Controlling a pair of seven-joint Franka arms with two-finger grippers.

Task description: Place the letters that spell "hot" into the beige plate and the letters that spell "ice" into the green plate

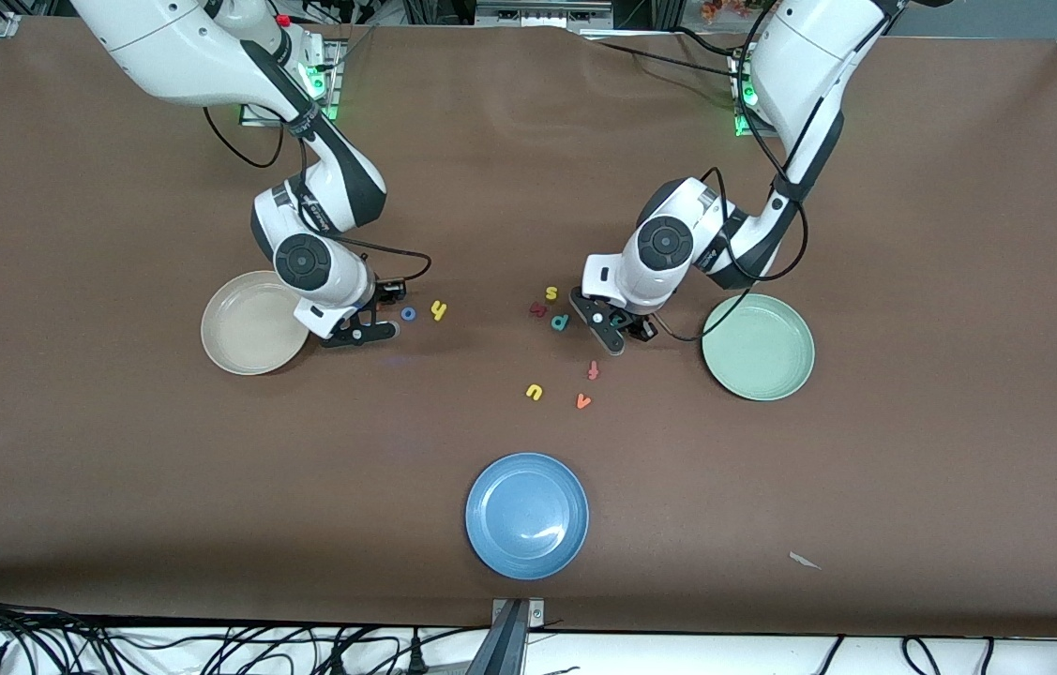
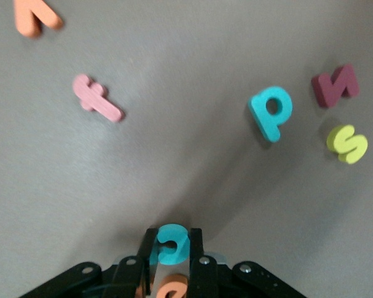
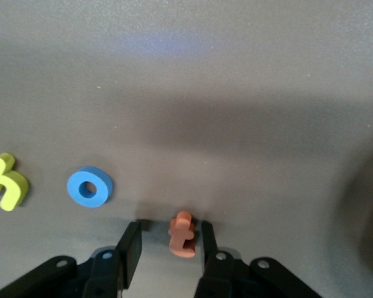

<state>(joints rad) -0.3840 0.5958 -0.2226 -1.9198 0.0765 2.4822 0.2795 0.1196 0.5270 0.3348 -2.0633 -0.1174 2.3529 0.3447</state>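
1. Jaws of my left gripper (image 2: 172, 261) pinch the teal c (image 2: 171, 243) on the worktop near the green plate (image 1: 758, 347); I should lift straight.
2. My right gripper (image 3: 168, 248) straddles the orange t (image 3: 182, 234), jaws parted, beside the beige plate (image 1: 251, 323); I should centre before squeezing.

Both arms low over the table, left end effector (image 2: 172, 248) nearly closed, right end effector (image 3: 168, 239) apart.

Beige plate (image 1: 251, 323), pale green plate (image 1: 759, 347)
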